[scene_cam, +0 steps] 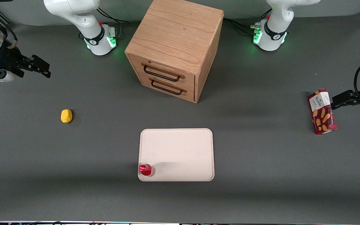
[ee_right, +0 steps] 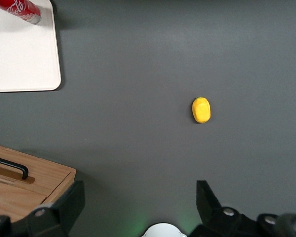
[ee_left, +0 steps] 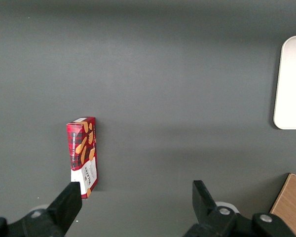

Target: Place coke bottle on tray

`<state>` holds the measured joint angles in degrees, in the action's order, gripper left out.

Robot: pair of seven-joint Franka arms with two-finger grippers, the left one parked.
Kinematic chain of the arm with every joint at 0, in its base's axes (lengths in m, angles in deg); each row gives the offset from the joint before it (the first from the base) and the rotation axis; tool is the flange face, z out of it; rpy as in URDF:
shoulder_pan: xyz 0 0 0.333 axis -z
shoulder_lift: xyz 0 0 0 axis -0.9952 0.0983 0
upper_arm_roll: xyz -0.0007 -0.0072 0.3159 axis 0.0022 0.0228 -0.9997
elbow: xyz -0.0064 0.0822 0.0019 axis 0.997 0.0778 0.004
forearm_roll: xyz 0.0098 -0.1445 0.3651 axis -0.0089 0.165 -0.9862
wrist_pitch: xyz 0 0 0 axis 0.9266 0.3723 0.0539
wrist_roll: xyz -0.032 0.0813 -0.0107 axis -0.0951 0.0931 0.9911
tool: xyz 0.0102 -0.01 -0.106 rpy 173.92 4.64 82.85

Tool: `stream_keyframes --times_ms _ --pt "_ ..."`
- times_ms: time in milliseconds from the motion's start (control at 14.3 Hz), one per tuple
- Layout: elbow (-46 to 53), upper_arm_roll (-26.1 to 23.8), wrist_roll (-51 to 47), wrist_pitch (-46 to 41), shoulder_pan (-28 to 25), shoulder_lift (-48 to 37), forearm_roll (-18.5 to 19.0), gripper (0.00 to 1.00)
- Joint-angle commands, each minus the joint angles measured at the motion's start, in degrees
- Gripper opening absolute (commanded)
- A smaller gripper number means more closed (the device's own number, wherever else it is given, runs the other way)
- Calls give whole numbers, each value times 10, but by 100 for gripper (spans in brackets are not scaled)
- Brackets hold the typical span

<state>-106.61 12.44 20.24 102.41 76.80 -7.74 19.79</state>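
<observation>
The coke bottle [scene_cam: 146, 169], small and red with a red cap, stands upright on the cream-pink tray [scene_cam: 180, 150], in the tray's near corner toward the working arm's end. It also shows in the right wrist view [ee_right: 19, 10] on the tray [ee_right: 19, 59]. My gripper [scene_cam: 37, 68] is open and empty, held high over the working arm's end of the table, well away from the tray and farther from the front camera than it. Its two fingers [ee_right: 69, 205] are spread wide with nothing between them.
A wooden two-drawer cabinet [scene_cam: 175, 47] stands farther from the camera than the tray. A small yellow object [scene_cam: 66, 116] lies on the table toward the working arm's end. A red biscuit box [scene_cam: 322, 111] lies toward the parked arm's end.
</observation>
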Motion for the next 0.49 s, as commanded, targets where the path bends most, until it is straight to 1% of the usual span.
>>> stream_keyframes --times_ms 0,210,420 --pt "-4 21 -10 7 -2 -1 -28 100" --pt "-1 34 -11 16 -2 10 -31 100" --pt "10 34 -15 17 -2 25 -32 100"
